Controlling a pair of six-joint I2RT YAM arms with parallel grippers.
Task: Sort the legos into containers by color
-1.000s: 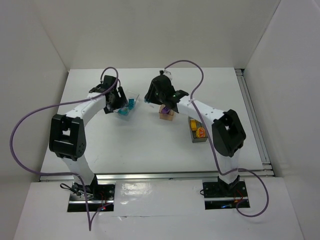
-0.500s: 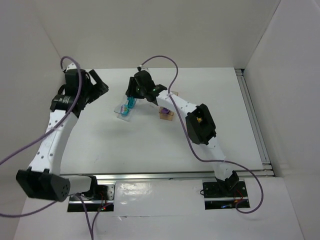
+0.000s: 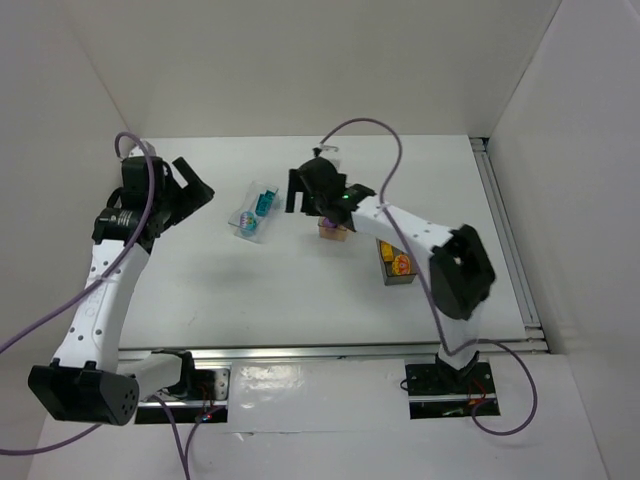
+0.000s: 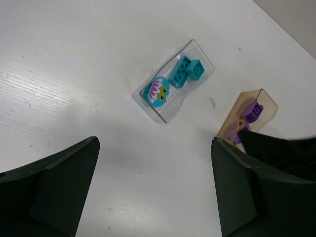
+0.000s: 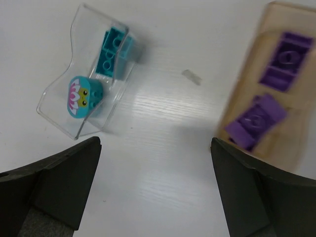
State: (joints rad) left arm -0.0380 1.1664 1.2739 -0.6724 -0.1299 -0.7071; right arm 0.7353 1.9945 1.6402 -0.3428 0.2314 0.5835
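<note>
Three containers stand in a row on the table. The clear tray [image 3: 241, 229] [image 4: 168, 109] [image 5: 69, 123] holds cyan legos [image 3: 264, 202] [image 4: 188, 72] [image 5: 113, 47] and a cyan lego with a printed flower and face [image 4: 157, 92] [image 5: 83, 97]. The tan tray [image 3: 331, 237] [image 4: 238, 117] [image 5: 247, 81] holds two purple legos [image 5: 285, 61] [image 5: 255, 120]. Yellow-orange legos [image 3: 399, 263] lie in the dark grey tray [image 3: 398, 281]. My left gripper [image 3: 191, 181] [image 4: 154, 148] hangs open and empty left of the clear tray. Above the gap between the clear and tan trays, my right gripper [image 3: 299, 193] [image 5: 155, 145] is open and empty.
White walls close in the table on the left, back and right. A metal rail [image 3: 505, 230] runs along the table's right edge. Purple cables loop above both arms.
My left gripper drew back to the left from the clear tray. My right gripper swung over that tray, opened, and came back to the right toward the tan tray.
</note>
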